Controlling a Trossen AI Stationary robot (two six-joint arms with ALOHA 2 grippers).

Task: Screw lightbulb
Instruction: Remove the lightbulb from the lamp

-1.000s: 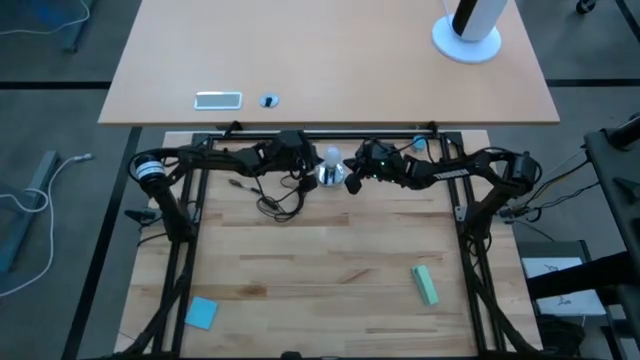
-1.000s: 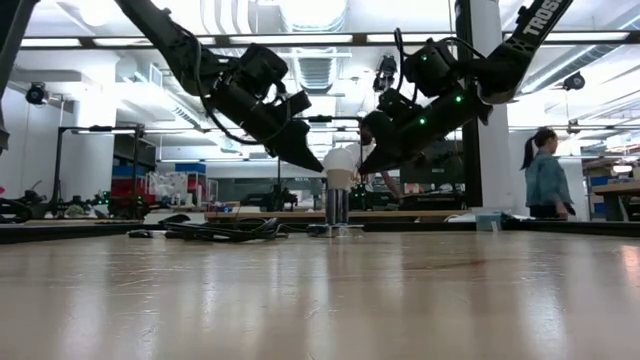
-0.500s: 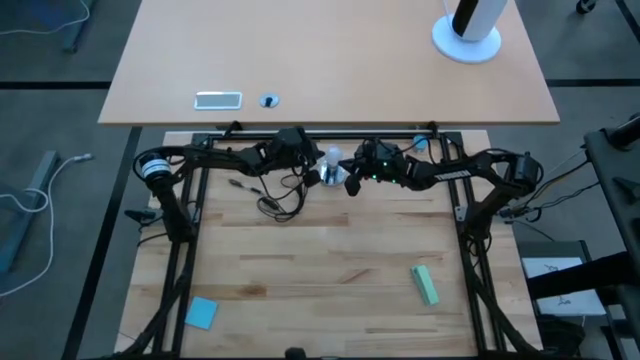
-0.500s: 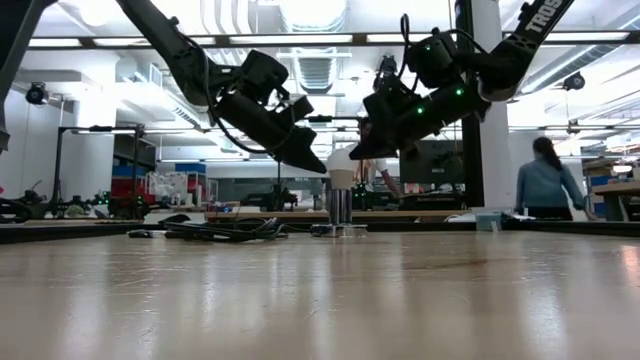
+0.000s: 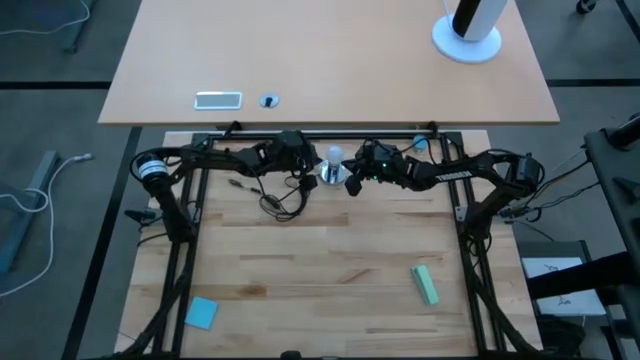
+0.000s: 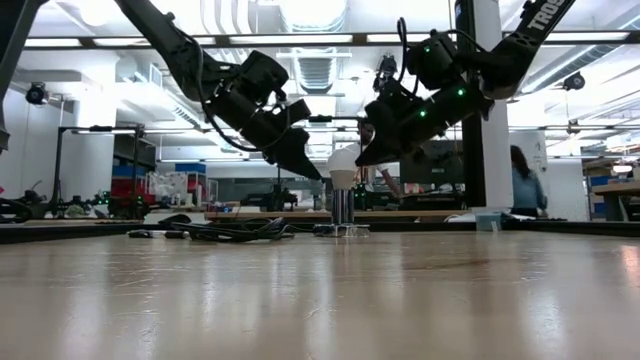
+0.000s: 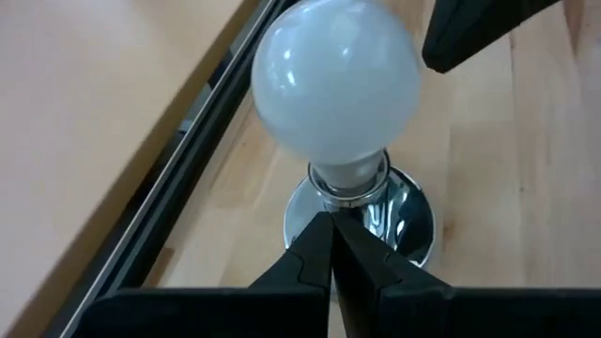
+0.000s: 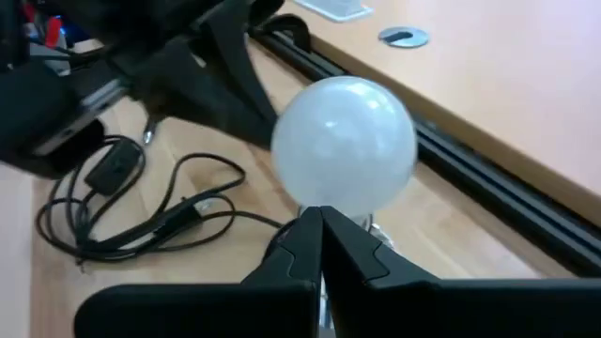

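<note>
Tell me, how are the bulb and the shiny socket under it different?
The bulb is frosted white and round; the socket is mirror-shiny metal. The bulb is wider than the socket's neck and stands on top; the socket sits on the table holding it. Both stand upright between the left gripper and right gripper.

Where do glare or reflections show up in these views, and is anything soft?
Left wrist view: window-like highlights on the lightbulb, and the chrome socket mirrors its surroundings. Low view: the near tabletop is blurred and carries a sheen from the ceiling lights. Right wrist view: the bulb shows small bright highlights.
</note>
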